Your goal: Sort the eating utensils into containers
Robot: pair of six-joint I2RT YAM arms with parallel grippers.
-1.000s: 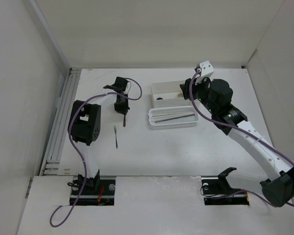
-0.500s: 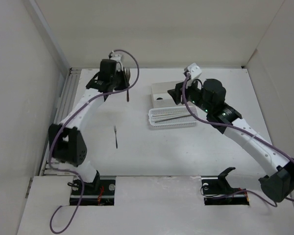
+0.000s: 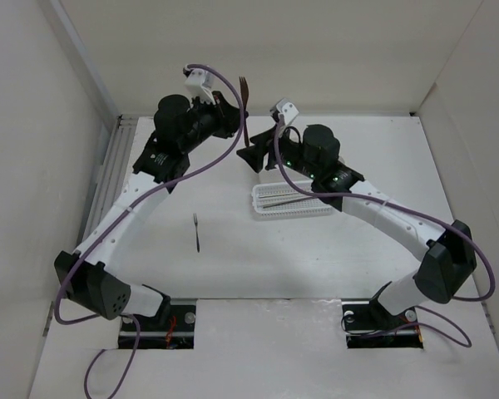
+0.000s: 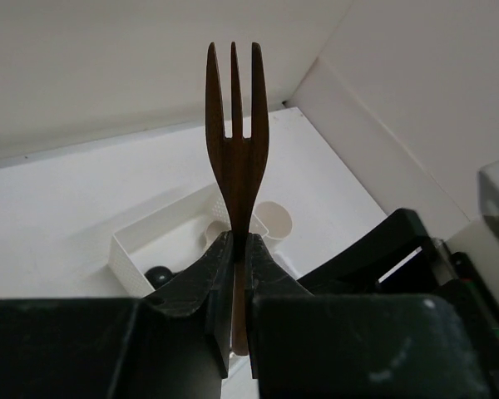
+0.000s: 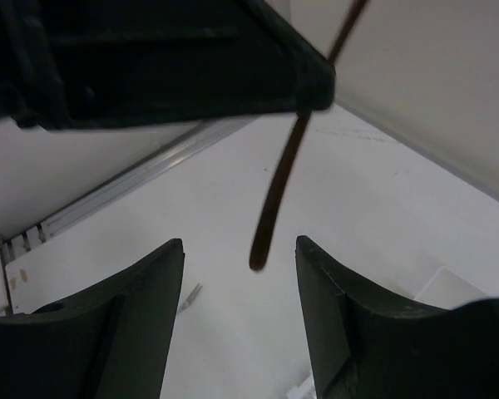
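Left wrist view: my left claw (image 4: 237, 243) clamped on fork (image 4: 237, 141) handle, prongs up, over table (image 3: 316, 258) far edge. My right claw (image 5: 239, 246) apart beneath handle tip; likely handover toward box (image 4: 126, 253).

No lettering, label, brand or number can be read in any view.

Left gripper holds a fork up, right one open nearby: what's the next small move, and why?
Probably advance the right gripper toward the dark fork and close on its handle. The left gripper pinches it tines up, and the handle's free end hangs in line with the right's open gap, not yet gripped.
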